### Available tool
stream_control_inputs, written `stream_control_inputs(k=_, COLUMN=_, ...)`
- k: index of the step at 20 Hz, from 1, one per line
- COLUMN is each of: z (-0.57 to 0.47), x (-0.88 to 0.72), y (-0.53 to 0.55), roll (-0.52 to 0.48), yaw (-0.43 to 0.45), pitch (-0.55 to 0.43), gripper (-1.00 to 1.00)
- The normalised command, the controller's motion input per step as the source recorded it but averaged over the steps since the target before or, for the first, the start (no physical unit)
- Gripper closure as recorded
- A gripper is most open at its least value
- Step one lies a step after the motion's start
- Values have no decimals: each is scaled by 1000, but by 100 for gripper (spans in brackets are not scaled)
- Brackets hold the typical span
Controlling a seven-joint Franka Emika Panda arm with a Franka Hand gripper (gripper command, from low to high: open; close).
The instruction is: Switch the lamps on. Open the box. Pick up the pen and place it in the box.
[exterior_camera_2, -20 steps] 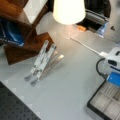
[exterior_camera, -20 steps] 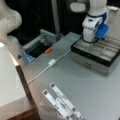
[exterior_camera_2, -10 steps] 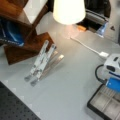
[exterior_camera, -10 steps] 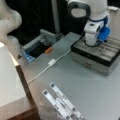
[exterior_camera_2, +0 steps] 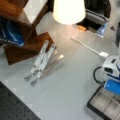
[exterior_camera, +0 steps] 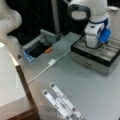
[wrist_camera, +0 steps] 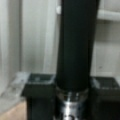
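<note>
The box (exterior_camera: 100,56) sits open at the right of a front view on the grey counter (exterior_camera: 75,87), its grey compartments showing, and its corner appears at the lower right in a front view (exterior_camera_2: 105,106). The gripper (exterior_camera: 92,43) hangs low over those compartments, and in the wrist view its fingers (wrist_camera: 37,100) are clamped on the pen (wrist_camera: 75,45), a black barrel lying level above the pale dividers. A lit lamp (exterior_camera_2: 68,10) glows at the top of a front view, with a white cable (exterior_camera: 51,63) across the counter.
</note>
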Motion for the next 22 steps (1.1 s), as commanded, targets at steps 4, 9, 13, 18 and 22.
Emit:
stream_control_inputs(k=4, z=-183, x=-10, y=-118, roll=-41, yaw=69, pitch=-155, gripper=100)
stream_control_inputs(k=9, z=-151, x=-20, y=-102, roll=-54, yaw=66, pitch=-148, gripper=100)
stream_control_inputs(k=13, z=-82, x=-40, y=-53, roll=-75, yaw=49, pitch=-124, gripper=-100)
stream_control_inputs(k=18, z=-52, x=-71, y=-33, roll=-87, yaw=35, pitch=-114, gripper=-100)
stream_control_inputs(k=22, z=-38, x=-108, y=-29, roll=-106, yaw=34, pitch=-105, gripper=-100)
